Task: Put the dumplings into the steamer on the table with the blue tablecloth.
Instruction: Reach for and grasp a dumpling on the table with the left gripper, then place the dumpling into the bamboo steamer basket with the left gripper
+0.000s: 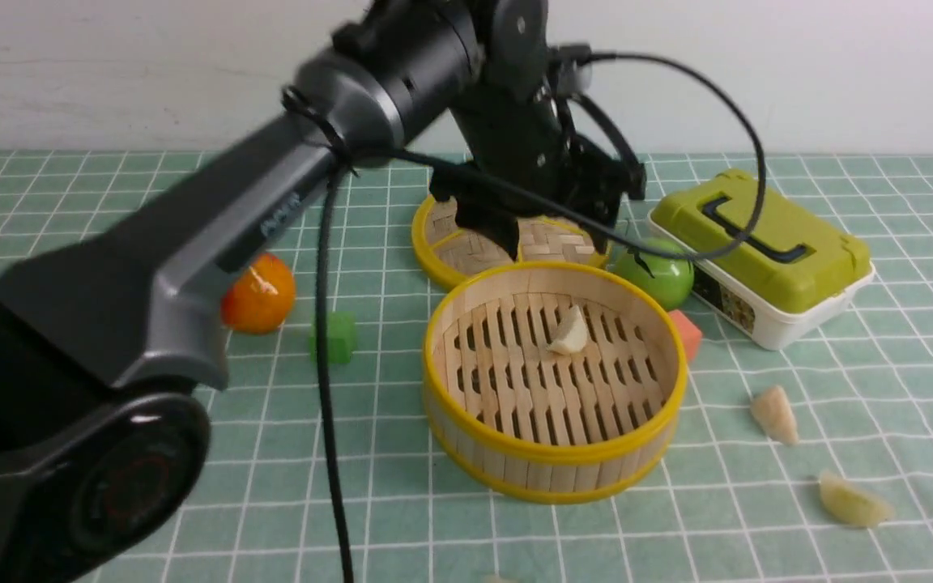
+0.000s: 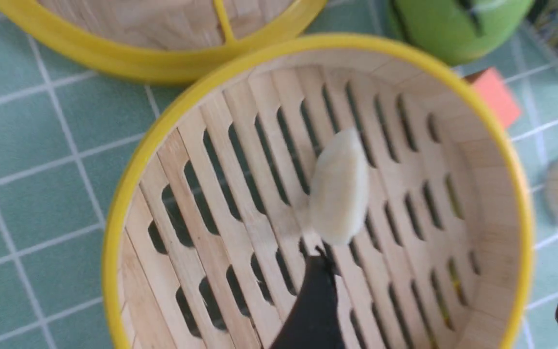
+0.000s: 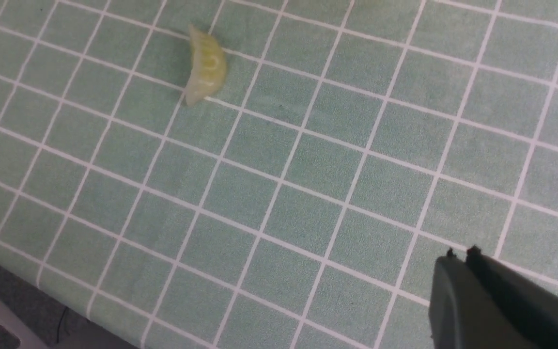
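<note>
The steamer (image 1: 555, 465) stands mid-table on the blue tablecloth (image 1: 110, 210). One pale dumpling (image 1: 569, 332) lies on its slatted floor, also seen in the left wrist view (image 2: 339, 189). My left gripper (image 1: 554, 243) hangs open and empty above the steamer's far rim; in its wrist view (image 2: 446, 261) the jaws stand wide apart. Two dumplings (image 1: 774, 413) (image 1: 851, 502) lie on the cloth to the right of the steamer. A fourth barely shows at the front edge (image 1: 499, 578). My right gripper (image 3: 460, 253) is shut and empty above bare cloth, apart from a yellowish dumpling (image 3: 205, 65).
The flat lid (image 1: 466, 247) lies behind the steamer. A green apple (image 1: 661, 275), an orange-red cube (image 1: 687, 332) and a green-lidded box (image 1: 766, 243) sit to the back right. An orange fruit (image 1: 258, 295) and a green cube (image 1: 339, 336) sit left. The table's edge (image 3: 17, 300) shows in the right wrist view.
</note>
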